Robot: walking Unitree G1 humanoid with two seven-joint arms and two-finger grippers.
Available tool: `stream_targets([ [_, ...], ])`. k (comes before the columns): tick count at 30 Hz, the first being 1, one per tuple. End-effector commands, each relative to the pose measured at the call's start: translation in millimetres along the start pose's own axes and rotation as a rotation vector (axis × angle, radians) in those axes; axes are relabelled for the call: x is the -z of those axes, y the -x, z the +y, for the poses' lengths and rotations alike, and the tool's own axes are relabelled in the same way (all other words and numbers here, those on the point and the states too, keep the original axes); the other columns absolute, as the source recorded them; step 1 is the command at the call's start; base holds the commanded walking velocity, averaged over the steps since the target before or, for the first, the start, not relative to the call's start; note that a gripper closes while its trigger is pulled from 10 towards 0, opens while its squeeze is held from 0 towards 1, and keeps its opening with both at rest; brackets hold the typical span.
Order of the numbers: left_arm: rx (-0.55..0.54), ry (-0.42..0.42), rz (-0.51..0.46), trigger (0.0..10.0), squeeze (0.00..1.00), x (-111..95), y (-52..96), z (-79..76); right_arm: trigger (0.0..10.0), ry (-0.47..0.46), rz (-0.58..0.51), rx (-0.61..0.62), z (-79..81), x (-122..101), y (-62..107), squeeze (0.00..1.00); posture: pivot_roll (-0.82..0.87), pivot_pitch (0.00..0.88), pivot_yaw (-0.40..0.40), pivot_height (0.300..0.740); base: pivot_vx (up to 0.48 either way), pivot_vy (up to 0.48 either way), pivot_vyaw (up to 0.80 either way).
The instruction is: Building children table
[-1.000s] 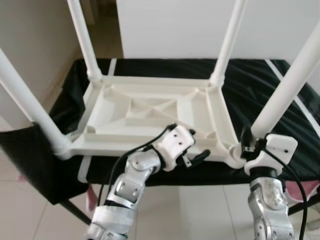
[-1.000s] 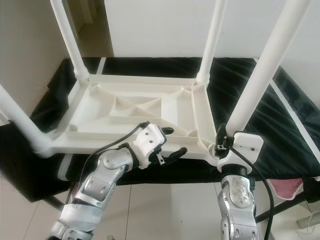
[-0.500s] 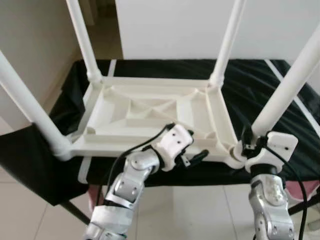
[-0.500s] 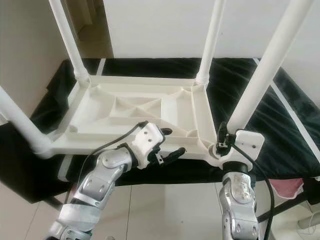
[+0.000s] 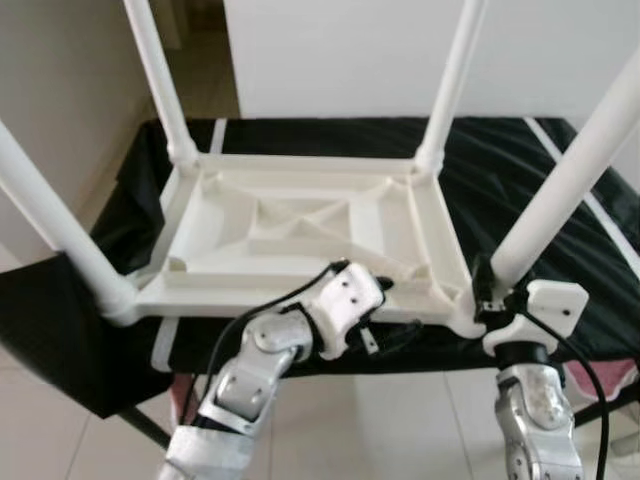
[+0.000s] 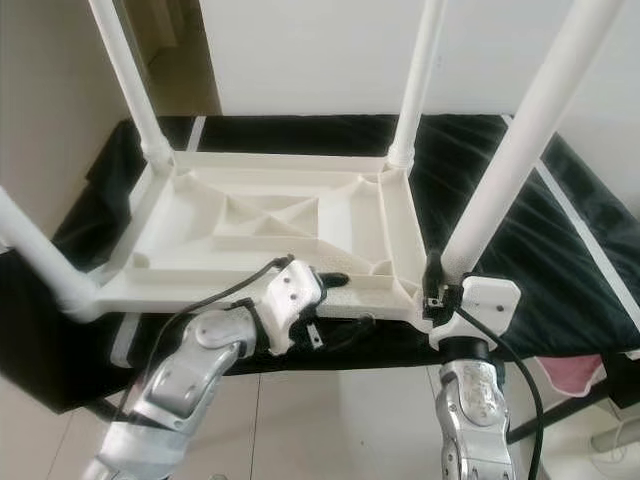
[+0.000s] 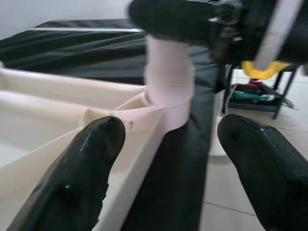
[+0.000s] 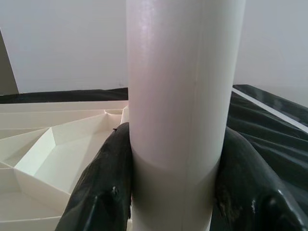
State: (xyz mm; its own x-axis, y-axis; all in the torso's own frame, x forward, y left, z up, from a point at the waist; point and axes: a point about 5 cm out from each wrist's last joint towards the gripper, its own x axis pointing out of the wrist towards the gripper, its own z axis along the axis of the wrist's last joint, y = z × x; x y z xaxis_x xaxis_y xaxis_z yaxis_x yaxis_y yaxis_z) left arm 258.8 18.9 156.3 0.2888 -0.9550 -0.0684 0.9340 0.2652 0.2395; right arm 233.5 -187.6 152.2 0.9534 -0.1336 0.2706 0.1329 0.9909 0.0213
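A white children's table [image 5: 300,225] lies upside down on a black-covered bench [image 5: 520,160], its legs pointing up. My right gripper [image 5: 487,290] is shut on the base of the near right leg [image 5: 560,195]; in the right wrist view both black fingers [image 8: 103,187] press against that leg [image 8: 180,96]. My left gripper [image 5: 388,308] is open at the table's near rim [image 5: 300,300], one finger over the table's inner side and one in front of the rim. In the left wrist view the fingers [image 7: 72,183] stand wide apart with the rim's corner [image 7: 144,130] between them.
Three more legs stand up: near left [image 5: 50,215], far left [image 5: 155,80], far right [image 5: 450,85]. The bench's front edge is right at my arms, with tiled floor [image 5: 400,420] below. A white wall [image 5: 340,50] is behind, and something pink [image 5: 590,375] lies low on the right.
My left gripper has drawn back a little toward me, its outer finger in front of the edge. The right gripper keeps its hold on the leg. The view shifted slightly.
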Motion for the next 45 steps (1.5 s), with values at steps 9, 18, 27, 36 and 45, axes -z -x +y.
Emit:
stream_targets([
  [9, 0.06, 0.017, 0.012, 10.0, 0.0, 1.3, -1.7, -7.9, 10.0, -0.086, 0.11, 0.015, -4.2, 21.0, 1.6, 0.0, -0.05, 0.061, 0.002, 0.74, 0.0, 0.0, 0.0],
  [18, 0.058, 0.008, 0.04, 10.0, 0.0, 3.9, -1.6, -8.0, 10.0, -0.129, 0.134, 0.044, -11.1, 26.3, 4.5, 0.0, -0.05, 0.065, 0.007, 0.74, 0.0, 0.0, 0.0],
  [27, 0.06, 0.006, 0.039, 10.0, 0.0, 2.8, -2.8, -6.6, 10.0, -0.148, 0.136, 0.081, -19.3, 26.9, 3.4, 0.0, -0.06, 0.057, 0.009, 0.74, 0.0, 0.0, 0.0],
  [36, 0.056, 0.003, 0.036, 10.0, 0.0, 1.6, -4.1, -5.7, 10.0, 0.004, 0.121, -0.08, -7.3, 27.1, 11.0, 0.0, -0.06, 0.047, 0.01, 0.74, 0.0, 0.0, 0.0],
  [45, 0.052, 0.0, 0.035, 10.0, 0.0, 1.6, -4.2, -5.1, 10.0, 0.067, 0.126, -0.144, 0.3, 33.6, 15.9, 0.0, -0.07, 0.039, 0.008, 0.74, 0.0, 0.0, 0.0],
])
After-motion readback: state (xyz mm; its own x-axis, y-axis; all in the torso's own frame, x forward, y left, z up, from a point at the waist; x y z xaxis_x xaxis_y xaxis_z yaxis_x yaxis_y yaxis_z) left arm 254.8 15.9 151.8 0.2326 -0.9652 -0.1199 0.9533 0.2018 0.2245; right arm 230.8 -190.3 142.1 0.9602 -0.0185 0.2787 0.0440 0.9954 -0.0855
